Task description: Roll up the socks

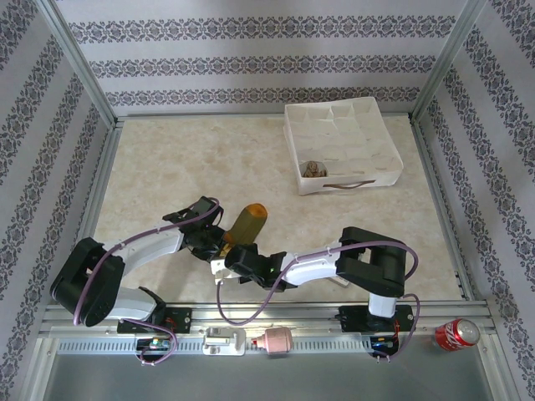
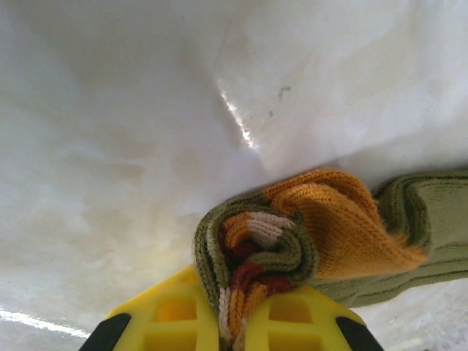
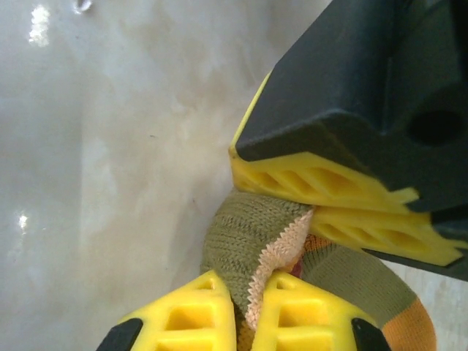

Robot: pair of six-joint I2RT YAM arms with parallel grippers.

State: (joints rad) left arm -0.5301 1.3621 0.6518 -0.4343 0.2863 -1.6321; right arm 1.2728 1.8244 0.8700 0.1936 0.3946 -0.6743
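- The green sock [image 1: 248, 219] lies on the table [image 1: 209, 159], in the near middle part, just in front of the two arms. Its orange toe points away from them.
- In the left wrist view, the near end of the green sock [image 2: 322, 227] is turned into a small roll. Orange, dark red and cream bands show in the fold.
- The left claw [image 2: 234, 333] is closed on this rolled end. Its two yellow fingers stand almost together, with only the knit fabric between them.
- The right claw [image 3: 248, 322] is also closed. It pinches a fold of the green sock [image 3: 245, 234], and a pale edge of the inside fabric comes out between its fingertips.
- In the right wrist view, the fingers [image 3: 322, 179] of the left claw sit on the same bundle from above, touching the sock just beside the right claw.
- From above, the left claw [image 1: 216, 238] and the right claw [image 1: 227, 251] meet at the near end of the sock.
- The brown sock [image 1: 313, 169] sits as a small bundle in the near left corner compartment of a white box [image 1: 368, 182], well apart at the far right of the table. We cannot read its pattern.
- A red can [image 1: 456, 334] lies on the rail at the near right.
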